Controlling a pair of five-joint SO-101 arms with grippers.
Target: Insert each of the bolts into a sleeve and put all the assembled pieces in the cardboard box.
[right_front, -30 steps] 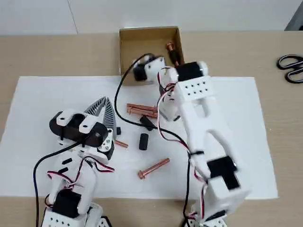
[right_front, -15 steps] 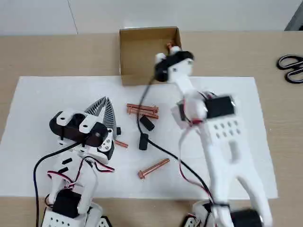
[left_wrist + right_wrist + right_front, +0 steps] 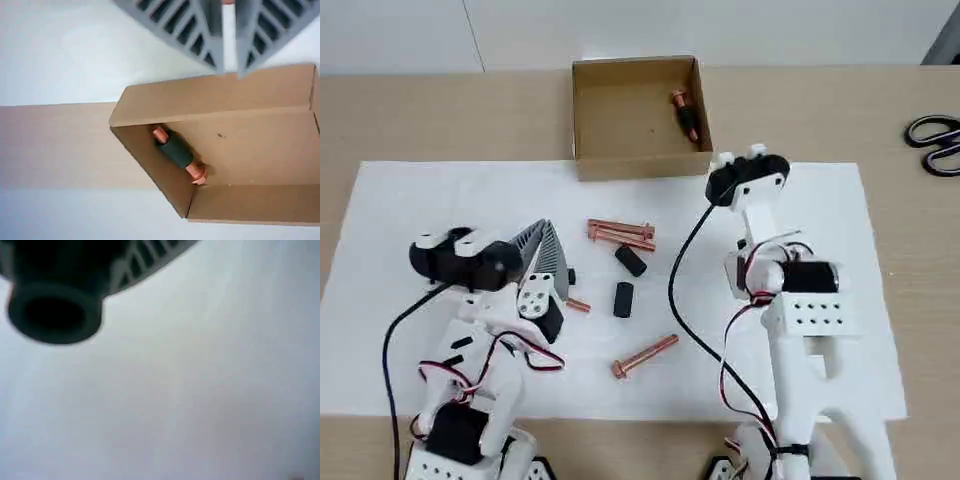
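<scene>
Right wrist view's all blur: a dark ring [image 3: 54, 314], whole in the frame. Scissors [image 3: 935, 142] on the far right run off frame. One bolt [image 3: 578, 304] sits half-hidden under the left gripper [image 3: 542, 226].

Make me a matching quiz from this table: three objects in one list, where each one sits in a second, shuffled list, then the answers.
Things:
1. scissors
2. bolt with a sleeve on it
3. two bare bolts lying side by side

Places:
A. on the white paper
B. on the bare table
C. inside the cardboard box

Pairs: 1-B, 2-C, 3-A
</scene>
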